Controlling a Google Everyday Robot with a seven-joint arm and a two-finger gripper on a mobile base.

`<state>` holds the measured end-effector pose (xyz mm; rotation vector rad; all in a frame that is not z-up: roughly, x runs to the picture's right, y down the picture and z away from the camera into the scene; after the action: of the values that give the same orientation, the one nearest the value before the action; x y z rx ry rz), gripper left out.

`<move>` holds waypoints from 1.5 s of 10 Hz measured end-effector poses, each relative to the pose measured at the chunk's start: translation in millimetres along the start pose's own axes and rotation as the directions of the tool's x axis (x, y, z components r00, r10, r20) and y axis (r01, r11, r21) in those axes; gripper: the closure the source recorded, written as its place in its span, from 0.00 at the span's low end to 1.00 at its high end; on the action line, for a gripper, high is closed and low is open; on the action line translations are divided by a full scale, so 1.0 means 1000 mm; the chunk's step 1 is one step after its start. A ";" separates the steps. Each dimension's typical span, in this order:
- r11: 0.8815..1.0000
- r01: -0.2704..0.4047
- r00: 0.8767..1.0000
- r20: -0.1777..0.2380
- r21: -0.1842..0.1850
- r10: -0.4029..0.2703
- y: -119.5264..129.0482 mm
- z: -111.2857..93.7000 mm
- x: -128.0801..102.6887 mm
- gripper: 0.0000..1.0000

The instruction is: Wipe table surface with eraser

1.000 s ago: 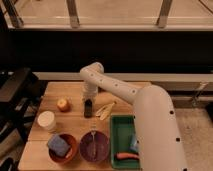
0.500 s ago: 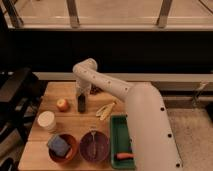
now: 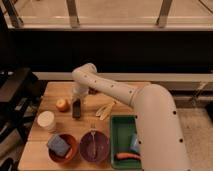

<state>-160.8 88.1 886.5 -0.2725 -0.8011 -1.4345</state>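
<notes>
Where the white arm bends over the back of the table surface, the gripper points down near the back left part of the wooden top, its fingers drawn narrow onto the upper end of the eraser. The eraser is a small dark block standing with its lower end on the planks, left of the middle of the table, and it meets the gripper at its top.

In the same camera view, a round orange-red fruit lies just beside the eraser on its left. A white cup stands nearer the left edge. At the front edge sit a brown bowl holding a blue-grey sponge and a purple bowl beside it. A pale yellow strip lies to the right of the eraser. The green tray fills the front right corner, with an orange piece in it.
</notes>
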 end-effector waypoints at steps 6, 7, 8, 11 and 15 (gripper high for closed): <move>0.988 -0.132 0.989 0.053 -0.085 0.136 0.066 -0.005 -0.020 1.00; 0.987 -0.133 0.989 0.048 -0.093 0.138 0.071 -0.005 -0.011 1.00; 0.988 -0.127 0.991 0.038 -0.091 0.131 0.073 -0.004 0.005 1.00; 0.996 -0.062 0.998 0.009 -0.066 0.062 0.056 -0.003 0.042 1.00; 0.998 0.058 0.998 -0.028 0.027 -0.057 -0.003 -0.004 0.055 1.00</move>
<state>-166.1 42.7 917.0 -0.2098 -0.8121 -1.4770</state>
